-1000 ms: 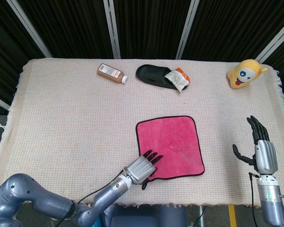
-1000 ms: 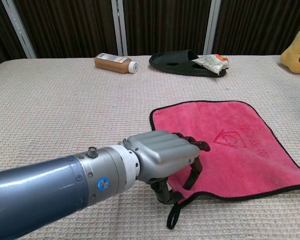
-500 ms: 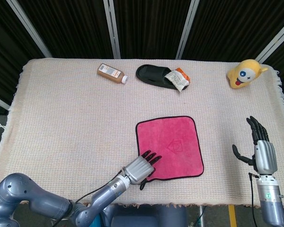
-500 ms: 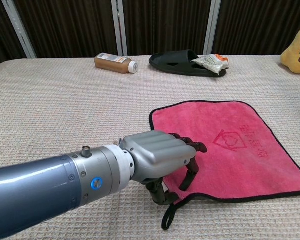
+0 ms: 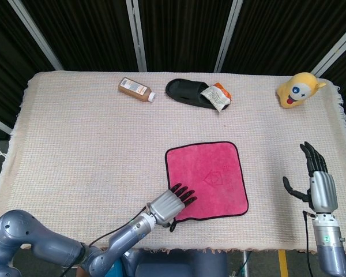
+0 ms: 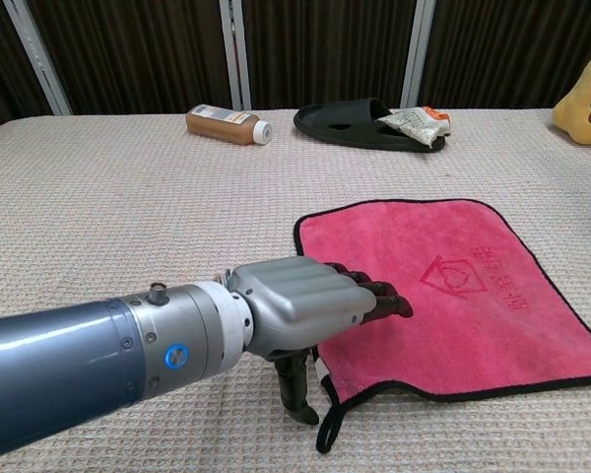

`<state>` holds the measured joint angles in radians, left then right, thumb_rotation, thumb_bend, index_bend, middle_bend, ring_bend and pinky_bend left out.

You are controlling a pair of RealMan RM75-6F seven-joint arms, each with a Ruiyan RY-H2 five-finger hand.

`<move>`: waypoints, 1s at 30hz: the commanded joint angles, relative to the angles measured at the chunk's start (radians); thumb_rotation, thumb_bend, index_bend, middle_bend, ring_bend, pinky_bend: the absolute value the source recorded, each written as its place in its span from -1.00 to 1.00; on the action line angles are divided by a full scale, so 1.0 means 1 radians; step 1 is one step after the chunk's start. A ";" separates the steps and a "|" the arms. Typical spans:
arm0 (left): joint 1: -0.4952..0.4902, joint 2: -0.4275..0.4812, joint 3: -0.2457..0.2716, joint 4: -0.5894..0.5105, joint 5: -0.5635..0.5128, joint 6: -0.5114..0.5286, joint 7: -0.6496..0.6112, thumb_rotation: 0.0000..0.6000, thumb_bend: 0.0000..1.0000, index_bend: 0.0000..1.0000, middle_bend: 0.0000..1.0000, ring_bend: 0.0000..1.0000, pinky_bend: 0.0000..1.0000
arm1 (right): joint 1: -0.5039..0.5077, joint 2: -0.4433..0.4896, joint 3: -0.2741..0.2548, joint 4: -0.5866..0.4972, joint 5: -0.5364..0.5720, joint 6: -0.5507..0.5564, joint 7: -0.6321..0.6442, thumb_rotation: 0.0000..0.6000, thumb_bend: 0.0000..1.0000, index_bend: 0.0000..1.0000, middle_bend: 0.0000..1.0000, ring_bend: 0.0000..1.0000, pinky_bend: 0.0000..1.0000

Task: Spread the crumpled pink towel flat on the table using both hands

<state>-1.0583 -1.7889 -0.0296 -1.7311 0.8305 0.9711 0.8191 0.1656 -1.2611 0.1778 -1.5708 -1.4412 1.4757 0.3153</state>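
Both hands hold nothing: left hand [image 6: 310,304] unclenched on the soft, limp pink towel [image 5: 210,180], right hand [image 5: 318,183] spread apart; grip towel at black-edged corners.

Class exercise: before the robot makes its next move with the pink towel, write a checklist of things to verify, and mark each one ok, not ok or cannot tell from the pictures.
1. Towel lies flat, no folds: ok.
2. Left hand grips the towel's near corner: cannot tell; fingers lie on it.
3. Right hand open and off the towel: ok.
4. Hang loop at the near corner is free of the hand: cannot tell.
5. Bottle, slipper and plush toy are well apart from the towel: ok.
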 commanded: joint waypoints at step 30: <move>-0.098 0.045 -0.068 0.237 -0.258 -0.075 0.065 1.00 0.24 -1.00 -1.00 -1.00 -1.00 | 0.003 -0.009 0.000 0.011 0.002 -0.006 0.003 1.00 -0.31 -0.93 -0.93 -1.00 -0.88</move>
<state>-1.1505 -1.7372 -0.0965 -1.5008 0.5784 0.9010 0.8796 0.1690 -1.2700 0.1783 -1.5599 -1.4390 1.4702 0.3183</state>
